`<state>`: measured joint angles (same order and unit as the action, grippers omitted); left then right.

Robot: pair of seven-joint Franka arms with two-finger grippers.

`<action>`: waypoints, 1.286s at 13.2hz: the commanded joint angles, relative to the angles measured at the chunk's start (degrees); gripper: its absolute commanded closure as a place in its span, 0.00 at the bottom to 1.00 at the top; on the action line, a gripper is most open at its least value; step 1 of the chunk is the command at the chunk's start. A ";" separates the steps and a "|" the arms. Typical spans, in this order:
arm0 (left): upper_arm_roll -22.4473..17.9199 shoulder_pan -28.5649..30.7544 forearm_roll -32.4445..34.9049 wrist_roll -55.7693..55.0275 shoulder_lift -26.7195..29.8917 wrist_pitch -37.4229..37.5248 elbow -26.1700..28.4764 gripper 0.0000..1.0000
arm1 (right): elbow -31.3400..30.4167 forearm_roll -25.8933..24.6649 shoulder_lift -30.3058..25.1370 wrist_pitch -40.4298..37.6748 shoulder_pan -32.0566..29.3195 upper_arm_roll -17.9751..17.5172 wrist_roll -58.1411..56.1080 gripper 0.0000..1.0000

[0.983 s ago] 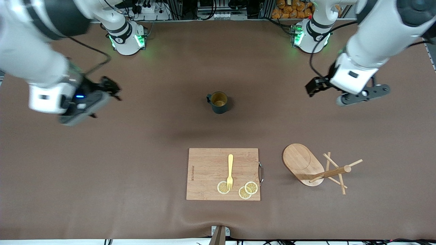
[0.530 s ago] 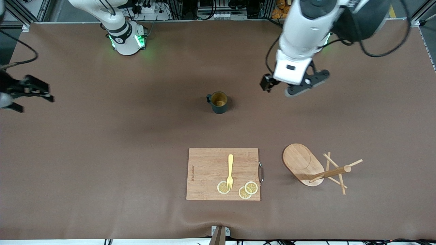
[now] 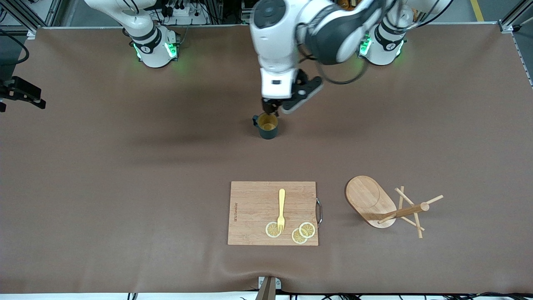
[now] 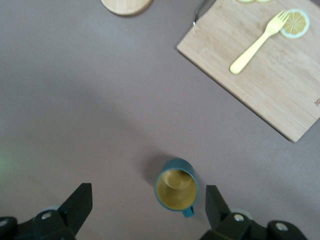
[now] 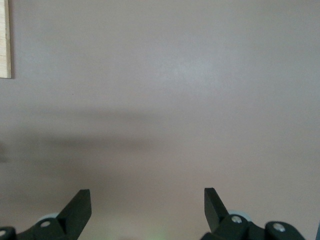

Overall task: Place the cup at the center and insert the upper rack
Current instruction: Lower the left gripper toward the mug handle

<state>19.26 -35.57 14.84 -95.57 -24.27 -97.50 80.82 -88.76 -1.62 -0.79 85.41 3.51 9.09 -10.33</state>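
The cup [image 3: 267, 125] stands upright at the table's middle, handle at roughly ten o'clock in the front view. The left gripper [image 3: 271, 109] hangs over it, jaws spread, holding nothing. The mug tree [image 3: 385, 205] stands upright on its base toward the left arm's end. Beside it, nearer the front camera than the cup, a cutting board [image 3: 254, 212] carries a yellow fork [image 3: 281, 209] and lemon slices [image 3: 303, 232]. The right gripper [image 3: 18, 95] waits spread at its own table end.
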 commanded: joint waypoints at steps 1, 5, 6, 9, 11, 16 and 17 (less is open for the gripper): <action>-0.80 -4.32 3.96 -4.10 -4.11 -1.18 -3.39 0.00 | -3.26 -0.85 -2.90 0.81 0.19 -0.39 1.98 0.00; -4.40 -12.06 8.80 -15.86 -10.35 -8.74 -5.66 0.00 | -3.35 0.47 -2.72 2.65 0.18 -0.48 2.07 0.00; -5.10 -13.46 8.81 -16.75 -12.02 -9.37 -7.59 0.00 | -3.35 1.95 -2.81 2.48 0.10 -0.48 2.07 0.00; -11.41 -20.04 8.81 -17.81 -14.84 -10.25 -10.50 0.00 | -3.44 2.76 -2.90 0.65 -0.87 -0.48 1.98 0.00; -16.08 -24.88 8.63 -18.77 -16.07 -11.21 -10.59 0.00 | -3.26 2.76 -2.63 -2.78 -0.96 -0.48 2.07 0.00; -19.44 -30.00 8.55 -27.27 -20.37 -11.83 -10.77 0.00 | -3.26 5.56 -2.81 -4.90 -1.39 -0.48 2.07 0.00; -19.35 -30.00 8.54 -29.92 -20.56 -12.10 -10.86 0.00 | -3.09 5.57 -2.72 -4.82 -1.40 -0.48 2.07 0.00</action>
<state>0.38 -65.12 22.42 -121.28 -43.21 -109.21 72.06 -90.48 2.42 -1.72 80.84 3.32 9.15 -9.13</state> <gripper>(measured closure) 0.000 0.000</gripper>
